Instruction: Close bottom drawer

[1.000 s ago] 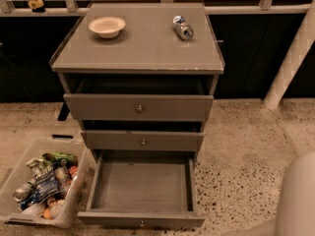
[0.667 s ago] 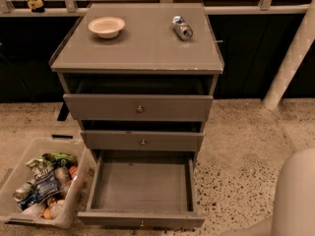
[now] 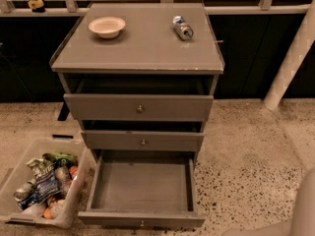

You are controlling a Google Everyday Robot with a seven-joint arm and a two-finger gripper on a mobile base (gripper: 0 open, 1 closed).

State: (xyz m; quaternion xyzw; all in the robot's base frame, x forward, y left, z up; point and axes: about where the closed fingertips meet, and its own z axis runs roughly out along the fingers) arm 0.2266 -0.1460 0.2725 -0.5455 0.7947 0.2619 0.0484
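Tool unseen; robot part (image 3: pixel 306 205) btm-right, bottom drawer (image 3: pixel 141 188) open, to left.

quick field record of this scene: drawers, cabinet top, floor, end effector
bottom drawer: pulled far out, empty
middle drawer: slightly out
top drawer: slightly out
cabinet top: bowl left, can lying right
clear bin: on floor left of bottom drawer, holds snack packets
end effector: not in view; pale robot part at lower right corner
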